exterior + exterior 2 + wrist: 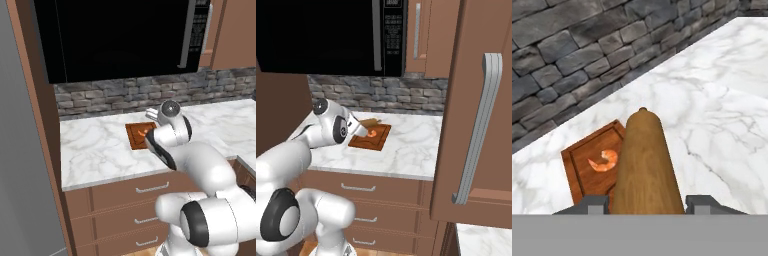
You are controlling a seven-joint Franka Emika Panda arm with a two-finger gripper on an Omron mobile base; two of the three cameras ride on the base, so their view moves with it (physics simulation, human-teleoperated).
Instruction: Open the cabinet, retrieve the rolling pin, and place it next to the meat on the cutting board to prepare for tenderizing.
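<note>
shrimp (603,161) on cutting board (587,175) beneath rolling pin (644,165).

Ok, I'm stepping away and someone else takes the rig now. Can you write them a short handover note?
Claw: shut on the light-tan wooden rolling pin, held above the counter.
Things: the small reddish-brown wooden cutting board lies on the white marble counter, with the meat, a small orange shrimp, on it. The brown wooden cabinet door with the silver bar handle stands open.
Done: cabinet opened, pin retrieved and brought over the board.
Left: lower the pin beside the shrimp on the board and release.
</note>
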